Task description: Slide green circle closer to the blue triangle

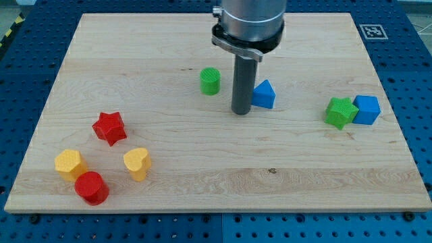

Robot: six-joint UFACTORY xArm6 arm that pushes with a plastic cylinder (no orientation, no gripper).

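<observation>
The green circle (210, 81) stands on the wooden board (216, 169) a little above the view's middle. The blue triangle (264, 94) lies to its right, a short gap away. My tip (241, 112) rests on the board between the two, just left of the blue triangle and lower right of the green circle. The rod hides part of the triangle's left edge. The tip looks apart from the circle.
A green star (341, 112) touches a blue cube (366, 109) at the view's right. At the lower left are a red star (109, 127), a yellow heart (136, 163), a yellow hexagon (69, 164) and a red cylinder (91, 187).
</observation>
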